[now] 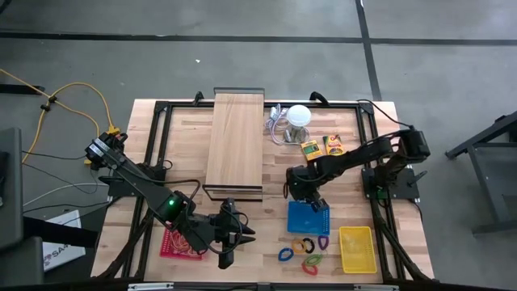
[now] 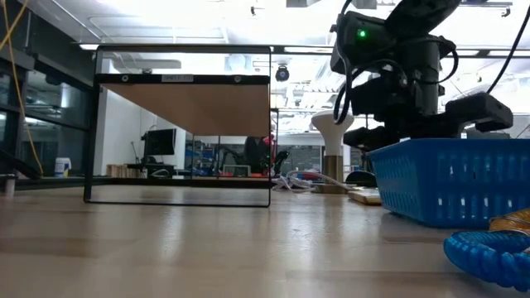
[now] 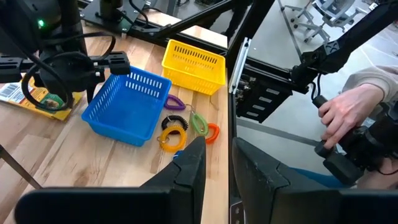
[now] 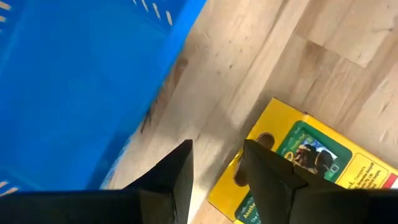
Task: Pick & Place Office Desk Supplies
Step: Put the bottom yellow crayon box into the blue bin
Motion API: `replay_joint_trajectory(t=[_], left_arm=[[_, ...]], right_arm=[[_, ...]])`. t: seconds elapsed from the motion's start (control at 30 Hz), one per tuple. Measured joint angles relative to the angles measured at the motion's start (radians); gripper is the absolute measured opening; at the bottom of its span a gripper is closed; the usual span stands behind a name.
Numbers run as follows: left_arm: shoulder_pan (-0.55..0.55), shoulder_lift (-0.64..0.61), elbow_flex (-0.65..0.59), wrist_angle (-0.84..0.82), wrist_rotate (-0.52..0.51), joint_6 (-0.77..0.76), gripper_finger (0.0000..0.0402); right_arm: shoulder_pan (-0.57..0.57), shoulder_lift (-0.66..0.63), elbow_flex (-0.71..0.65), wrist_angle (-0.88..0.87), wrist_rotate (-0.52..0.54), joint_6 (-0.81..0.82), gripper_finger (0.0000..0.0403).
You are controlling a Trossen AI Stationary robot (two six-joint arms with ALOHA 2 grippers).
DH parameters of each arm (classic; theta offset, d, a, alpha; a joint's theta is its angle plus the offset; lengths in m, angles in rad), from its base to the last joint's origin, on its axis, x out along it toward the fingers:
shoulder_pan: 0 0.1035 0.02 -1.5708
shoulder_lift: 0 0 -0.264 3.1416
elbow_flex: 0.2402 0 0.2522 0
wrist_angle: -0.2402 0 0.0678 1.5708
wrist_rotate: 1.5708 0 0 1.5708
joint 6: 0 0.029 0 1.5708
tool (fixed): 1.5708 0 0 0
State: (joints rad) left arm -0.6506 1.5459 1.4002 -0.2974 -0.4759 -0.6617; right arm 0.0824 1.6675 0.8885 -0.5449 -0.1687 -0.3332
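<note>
The right hand [image 1: 311,200], fingers spread and empty, hangs over the wooden bench [image 1: 186,170] between the blue plastic basket [image 1: 308,217] and the yellow printed packs [image 1: 321,147]. The coloured loop clips [image 1: 304,250] lie beside the yellow basket [image 1: 356,248]. The left hand [image 1: 227,257], fingers parted and empty, waits near the bench's front edge.
</note>
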Motion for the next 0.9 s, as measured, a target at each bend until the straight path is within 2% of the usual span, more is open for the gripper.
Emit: replay_joint_trajectory(t=[0.5,0.9], left_arm=[[0.000,0.000,0.000,0.000,0.000,0.000,0.0077],[0.000,0.000,0.000,0.000,0.000,0.000,0.0077]], right_arm=[[-0.005,-0.009,0.000,0.003,-0.012,-0.004,0.0129],[-0.013,-0.009,0.001,0.003,0.045,0.017,0.0129]])
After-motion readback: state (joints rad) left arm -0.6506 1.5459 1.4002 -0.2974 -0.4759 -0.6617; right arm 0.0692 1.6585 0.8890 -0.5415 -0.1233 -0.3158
